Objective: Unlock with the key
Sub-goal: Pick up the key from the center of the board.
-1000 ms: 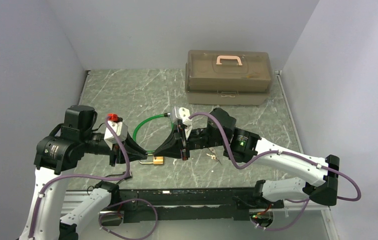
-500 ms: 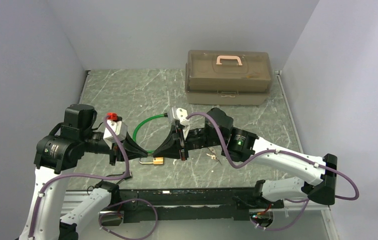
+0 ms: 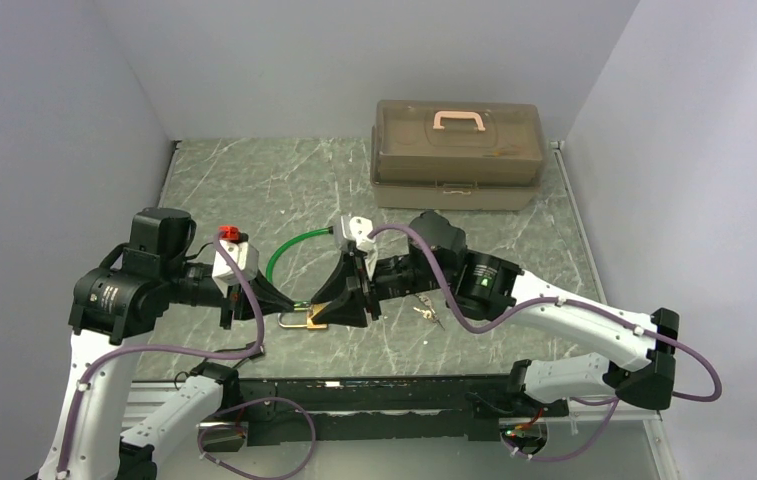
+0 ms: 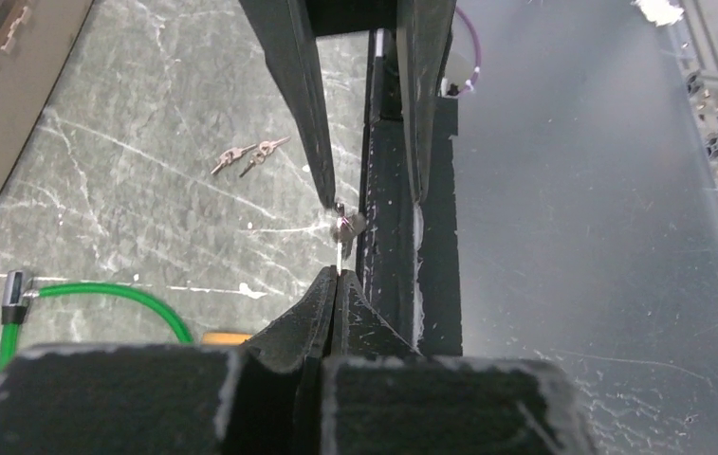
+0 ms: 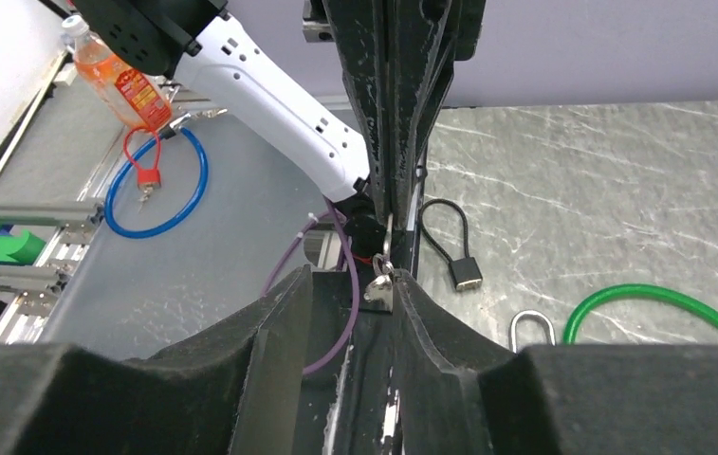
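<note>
The key (image 4: pixel 346 227) is a tiny silver piece held up off the table, with my left gripper (image 4: pixel 338 275) shut on its thin blade. My right gripper (image 5: pixel 350 289) is open around it; the key's head (image 5: pixel 379 290) rests against the inner face of one finger (image 5: pixel 431 318). In the top view both grippers meet tip to tip, left (image 3: pixel 290 308) and right (image 3: pixel 320 312), just above the brass padlock (image 3: pixel 301 321), which lies on the table with its silver shackle (image 5: pixel 532 328) showing. A green cable (image 3: pixel 289 250) loops behind them.
Two loose keys (image 3: pixel 424 313) lie on the table to the right of the grippers. A brown toolbox (image 3: pixel 457 150) stands at the back. A small black padlock (image 5: pixel 466 271) lies near the table's front edge. A blue cable lock (image 5: pixel 160 180) and an orange bottle (image 5: pixel 118 81) sit beyond the table.
My left gripper has closed onto the key. My right gripper, shut before, has opened and let go of it. Both arms stayed almost where they were.
</note>
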`<move>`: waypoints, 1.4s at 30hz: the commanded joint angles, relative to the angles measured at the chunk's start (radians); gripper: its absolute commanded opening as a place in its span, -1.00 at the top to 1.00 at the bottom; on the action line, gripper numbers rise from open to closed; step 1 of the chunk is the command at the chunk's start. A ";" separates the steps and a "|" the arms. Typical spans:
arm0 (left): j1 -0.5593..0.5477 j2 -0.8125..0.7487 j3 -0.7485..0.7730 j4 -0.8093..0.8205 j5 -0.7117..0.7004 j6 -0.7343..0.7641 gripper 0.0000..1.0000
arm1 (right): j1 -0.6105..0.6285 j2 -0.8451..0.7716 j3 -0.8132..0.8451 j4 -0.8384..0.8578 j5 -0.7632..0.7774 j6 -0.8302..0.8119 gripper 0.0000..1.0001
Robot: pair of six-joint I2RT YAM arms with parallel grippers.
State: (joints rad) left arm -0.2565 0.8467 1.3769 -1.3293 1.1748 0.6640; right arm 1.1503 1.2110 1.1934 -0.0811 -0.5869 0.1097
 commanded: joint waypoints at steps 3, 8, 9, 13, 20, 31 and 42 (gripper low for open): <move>0.000 0.009 0.059 -0.054 -0.066 0.070 1.00 | -0.048 0.017 0.165 -0.118 -0.088 -0.031 0.21; -0.001 0.002 0.072 -0.059 -0.070 0.070 1.00 | -0.070 0.072 0.202 -0.119 -0.137 -0.004 0.28; -0.001 0.001 0.074 -0.060 -0.070 0.072 1.00 | -0.070 0.086 0.211 -0.123 -0.141 -0.002 0.29; 0.000 -0.003 0.073 -0.064 -0.065 0.072 1.00 | -0.070 0.131 0.243 -0.126 -0.163 0.012 0.34; -0.002 -0.012 0.062 -0.061 -0.066 0.070 1.00 | -0.068 0.175 0.282 -0.153 -0.192 0.021 0.44; -0.003 -0.016 0.068 -0.058 -0.061 0.062 1.00 | -0.069 0.178 0.264 -0.162 -0.199 0.010 1.00; -0.002 -0.017 0.067 -0.040 -0.056 0.042 0.98 | -0.069 0.173 0.253 -0.205 -0.171 -0.013 1.00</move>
State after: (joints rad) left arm -0.2569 0.8352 1.4208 -1.3804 1.0977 0.7132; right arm 1.0813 1.3975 1.4254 -0.2546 -0.7670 0.1139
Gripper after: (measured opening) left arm 0.009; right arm 0.009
